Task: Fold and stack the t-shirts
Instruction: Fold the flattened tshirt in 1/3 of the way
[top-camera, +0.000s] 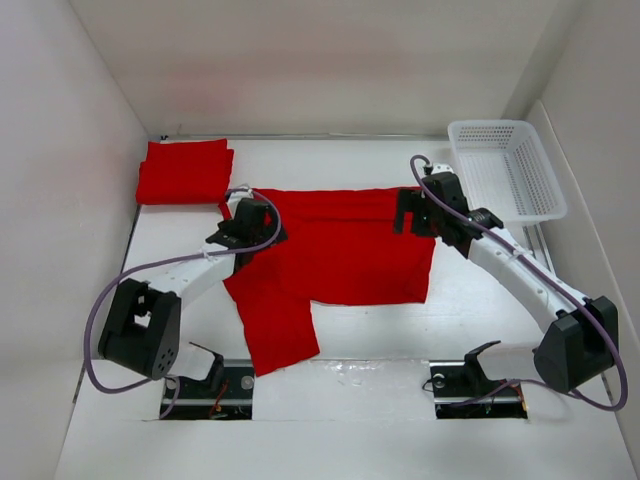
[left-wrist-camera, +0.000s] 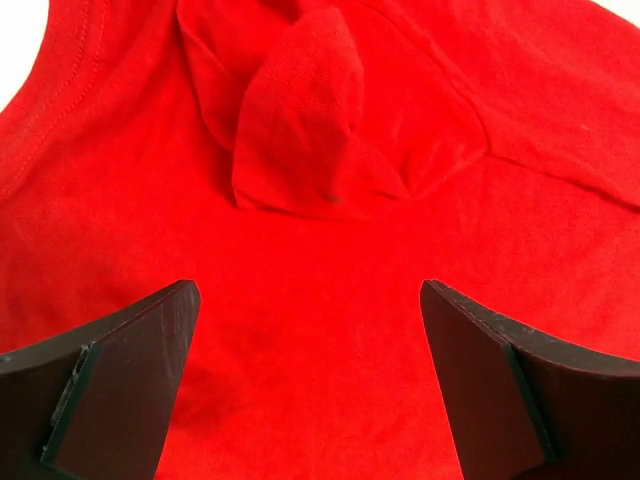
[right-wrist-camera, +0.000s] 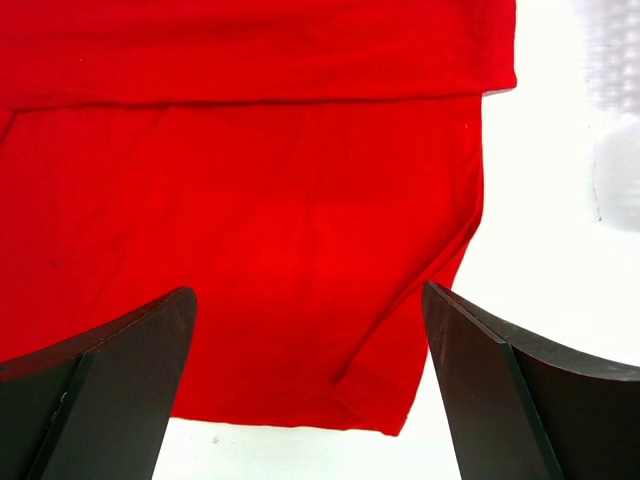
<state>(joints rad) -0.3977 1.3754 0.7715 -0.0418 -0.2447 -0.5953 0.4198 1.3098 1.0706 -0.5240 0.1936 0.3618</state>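
Nearest, at the lower centre of the top view, a flap of the open t-shirt (top-camera: 350, 250) trails toward the arm bases across the desk (top-camera: 400, 340). Further in, the left tool (left-wrist-camera: 310, 300) hangs with jaws apart over a puckered ridge of cloth, holding nothing. The right tool (right-wrist-camera: 310, 300), jaws likewise apart and empty, sits above the shirt's right edge. If the left one shuts on that pucker it may catch several layers, and the fold would drag crooked. Farthest, the folded t-shirt (top-camera: 185, 172) lies upper left, the basket (top-camera: 505, 165) upper right.
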